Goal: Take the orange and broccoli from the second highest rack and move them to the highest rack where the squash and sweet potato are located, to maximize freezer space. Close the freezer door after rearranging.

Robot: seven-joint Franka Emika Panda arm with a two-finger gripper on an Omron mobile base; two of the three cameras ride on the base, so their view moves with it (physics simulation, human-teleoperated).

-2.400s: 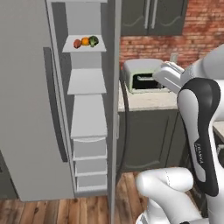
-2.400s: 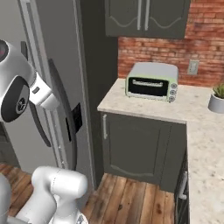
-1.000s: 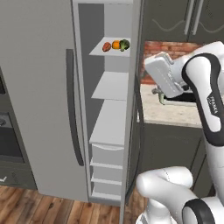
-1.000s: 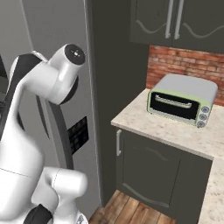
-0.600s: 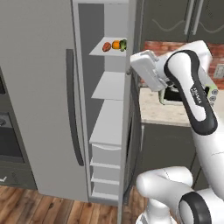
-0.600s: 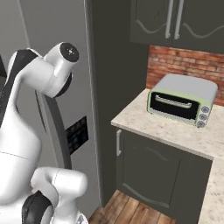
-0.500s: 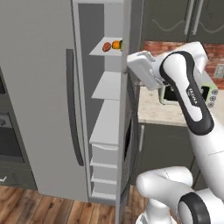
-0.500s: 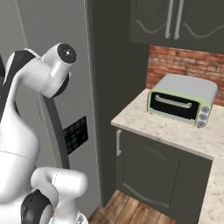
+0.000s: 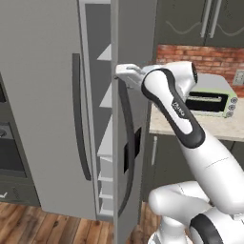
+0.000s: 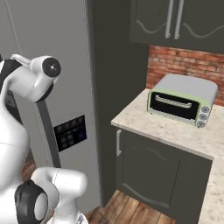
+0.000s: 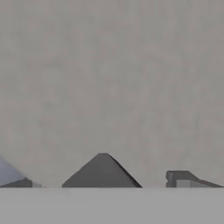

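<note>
The freezer door point(image 9: 136, 109) has swung part of the way shut since a moment ago, right in front of the wide-open, empty tool point(image 9: 125, 72) pressing it, so closing looks under way.

You've got 1 freezer point(image 9: 43, 95), 2 door handles point(image 9: 81, 119), 1 toaster oven point(image 10: 181, 104), 1 bench point(image 10: 175, 131).

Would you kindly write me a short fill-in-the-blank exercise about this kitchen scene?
1. The toaster oven sits on the ____.
2. The wall behind it is made of red ____.
3. The freezer door stands partly ____.
4. The floor is made of ____.

Missing words: counter; brick; open; wood
</note>
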